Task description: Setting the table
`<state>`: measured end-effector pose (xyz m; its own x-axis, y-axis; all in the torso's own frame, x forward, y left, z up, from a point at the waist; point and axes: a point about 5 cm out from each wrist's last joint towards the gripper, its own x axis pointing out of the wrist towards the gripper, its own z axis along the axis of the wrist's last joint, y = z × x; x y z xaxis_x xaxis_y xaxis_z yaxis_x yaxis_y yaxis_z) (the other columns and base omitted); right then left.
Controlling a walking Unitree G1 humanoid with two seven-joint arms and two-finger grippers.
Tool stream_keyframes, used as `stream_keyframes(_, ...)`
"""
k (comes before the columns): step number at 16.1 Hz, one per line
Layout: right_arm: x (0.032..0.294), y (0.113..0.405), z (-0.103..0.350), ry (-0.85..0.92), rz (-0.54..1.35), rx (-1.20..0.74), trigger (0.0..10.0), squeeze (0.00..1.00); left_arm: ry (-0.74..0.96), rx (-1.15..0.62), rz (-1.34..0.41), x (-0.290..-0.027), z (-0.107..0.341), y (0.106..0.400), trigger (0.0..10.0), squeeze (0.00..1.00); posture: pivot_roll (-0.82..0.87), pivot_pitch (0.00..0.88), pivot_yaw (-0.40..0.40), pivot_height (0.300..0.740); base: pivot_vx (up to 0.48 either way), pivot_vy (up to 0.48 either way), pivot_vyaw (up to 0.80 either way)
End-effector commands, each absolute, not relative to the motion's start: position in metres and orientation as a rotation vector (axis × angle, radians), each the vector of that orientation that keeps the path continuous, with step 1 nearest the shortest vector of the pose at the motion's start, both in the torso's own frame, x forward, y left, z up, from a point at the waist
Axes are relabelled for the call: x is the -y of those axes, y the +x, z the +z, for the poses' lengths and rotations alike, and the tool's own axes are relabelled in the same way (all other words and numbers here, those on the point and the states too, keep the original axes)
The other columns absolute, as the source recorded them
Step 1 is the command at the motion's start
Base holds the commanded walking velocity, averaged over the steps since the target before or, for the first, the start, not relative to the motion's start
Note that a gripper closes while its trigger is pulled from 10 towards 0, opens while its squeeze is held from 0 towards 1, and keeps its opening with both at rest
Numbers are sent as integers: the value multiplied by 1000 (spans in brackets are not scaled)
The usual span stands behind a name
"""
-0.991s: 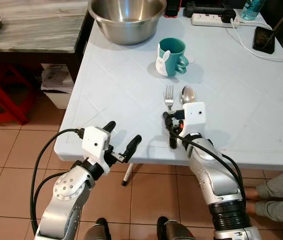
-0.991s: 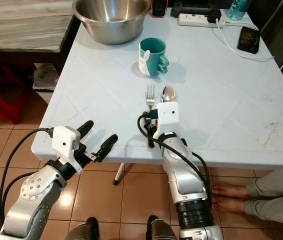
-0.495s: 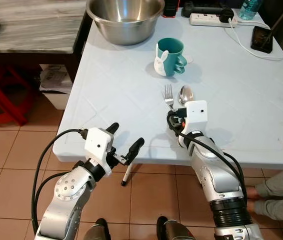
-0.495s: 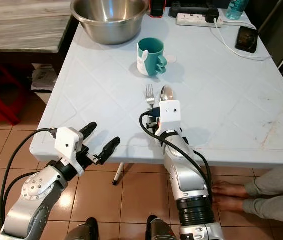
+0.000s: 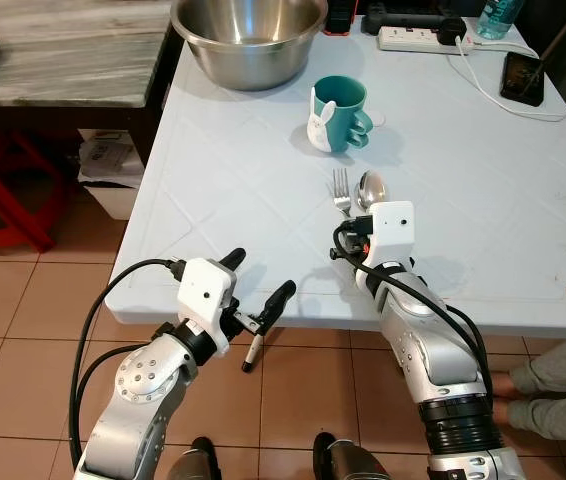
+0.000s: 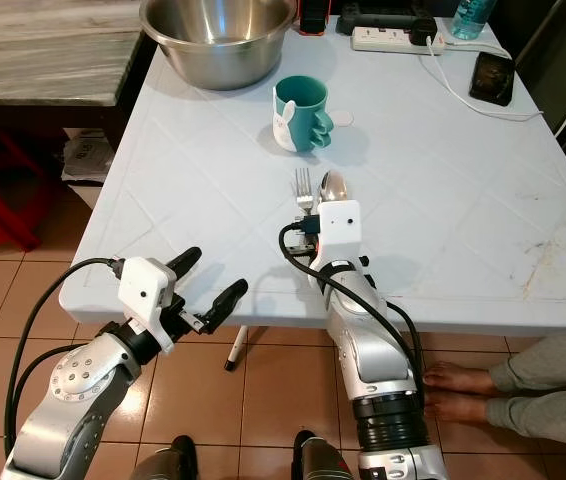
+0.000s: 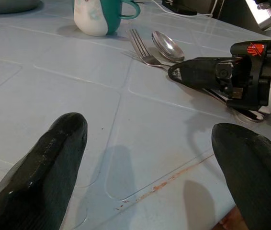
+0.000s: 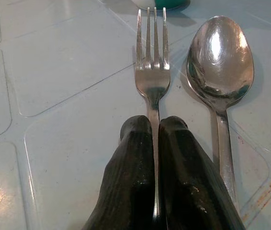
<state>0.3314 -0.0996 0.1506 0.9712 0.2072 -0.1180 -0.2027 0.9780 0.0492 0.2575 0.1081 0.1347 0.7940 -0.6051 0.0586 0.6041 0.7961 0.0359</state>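
Observation:
A steel fork (image 8: 151,72) and a steel spoon (image 8: 220,52) lie side by side on the pale blue table (image 5: 243,190), just in front of a teal mug (image 5: 341,100). My right gripper (image 8: 154,125) is low over the table, shut on the fork's handle, with the tines pointing away towards the mug. The fork (image 5: 339,190) and spoon (image 5: 373,187) rest flat. My left gripper (image 5: 258,278) is open and holds nothing; it hangs at the table's front edge, left of the right gripper (image 7: 197,74).
A large steel bowl (image 5: 250,30) stands at the far left of the table. A power strip (image 5: 418,38), cables and a phone (image 5: 523,78) lie at the back right. A wooden counter (image 5: 53,60) is to the left. A person's feet (image 5: 553,400) are at the lower right.
My right gripper's fingers have closed on the fork's handle. My left gripper has drifted a little right and down.

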Motion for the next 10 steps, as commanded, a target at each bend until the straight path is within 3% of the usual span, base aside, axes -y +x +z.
stream_keyframes(1, 102, 328, 133, 57, 203, -213, 0, 0, 29, 69, -664, -108, 135, 255, 10000, 0, -121, 271, -2, 740, 0, 0, 0)
stream_keyframes(7, 103, 328, 135, 103, 196, -209, 0, 0, 38, 84, -649, -107, 136, 257, 10000, 0, -120, 270, -3, 740, 0, 0, 0)
stream_keyframes(10, 104, 330, 175, 115, 187, 10, 0, 0, 10, 138, -467, -125, 147, 271, 10000, 0, -117, 268, -7, 740, 0, 0, 0)
